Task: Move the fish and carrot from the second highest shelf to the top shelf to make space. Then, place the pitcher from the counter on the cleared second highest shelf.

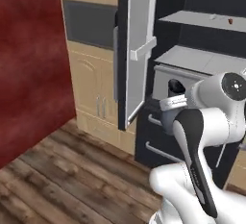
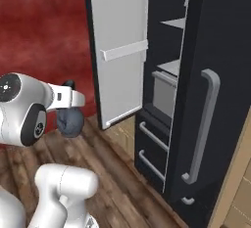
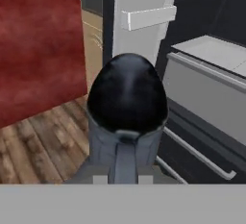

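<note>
The gripper (image 2: 68, 105) is closed on the dark pitcher (image 2: 70, 121), holding it in the air in front of the open fridge, below the two grey shelves, with the carrot (image 1: 230, 20) lying on the top shelf (image 1: 202, 20).

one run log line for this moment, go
claw: shut on pitcher | pitcher: off counter, before open fridge | carrot: top shelf

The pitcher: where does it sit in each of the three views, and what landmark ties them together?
Left base view: the pitcher shows as a dark spout, right of centre, above the white arm.
Right base view: its round belly hangs at left, under the gripper.
Hand view: centre, looking into its dark mouth.
Shared landmark: the open fridge door with its white door rails.
</note>
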Tool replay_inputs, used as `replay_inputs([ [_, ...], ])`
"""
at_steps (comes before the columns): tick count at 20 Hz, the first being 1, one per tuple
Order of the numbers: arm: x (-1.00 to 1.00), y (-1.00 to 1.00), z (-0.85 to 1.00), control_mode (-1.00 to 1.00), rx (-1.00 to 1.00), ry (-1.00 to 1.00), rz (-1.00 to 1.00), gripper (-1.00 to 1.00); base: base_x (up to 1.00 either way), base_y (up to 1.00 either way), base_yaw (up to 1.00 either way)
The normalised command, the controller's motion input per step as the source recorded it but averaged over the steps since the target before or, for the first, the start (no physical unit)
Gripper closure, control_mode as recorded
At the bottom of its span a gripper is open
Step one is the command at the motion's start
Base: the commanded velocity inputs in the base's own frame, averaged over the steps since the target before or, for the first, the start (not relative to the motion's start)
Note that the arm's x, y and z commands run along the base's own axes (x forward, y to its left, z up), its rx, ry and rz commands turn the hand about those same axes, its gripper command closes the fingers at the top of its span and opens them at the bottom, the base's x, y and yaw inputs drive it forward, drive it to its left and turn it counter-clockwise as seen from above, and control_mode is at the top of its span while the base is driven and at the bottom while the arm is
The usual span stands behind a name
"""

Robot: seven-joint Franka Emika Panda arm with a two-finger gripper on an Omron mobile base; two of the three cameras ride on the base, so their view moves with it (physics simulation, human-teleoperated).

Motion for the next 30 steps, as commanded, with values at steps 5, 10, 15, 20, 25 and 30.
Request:
replay_inputs([
  [5,0.0,0.0,0.0,1.0,0.0,0.0,0.0,1.0,0.62,0.46,-0.54],
  [10,0.0,0.0,0.0,1.0,0.0,0.0,0.0,1.0,0.57,0.25,-0.51],
  [15,0.0,0.0,0.0,1.0,0.0,0.0,0.0,1.0,0.51,0.16,-0.51],
  [20,0.0,0.0,0.0,1.0,0.0,0.0,0.0,1.0,0.47,0.11,-0.48],
  [25,0.0,0.0,0.0,1.0,0.0,0.0,0.0,1.0,0.5,0.2,-0.45],
  [30,0.0,0.0,0.0,1.0,0.0,0.0,0.0,1.0,0.58,0.44,-0.4],
])
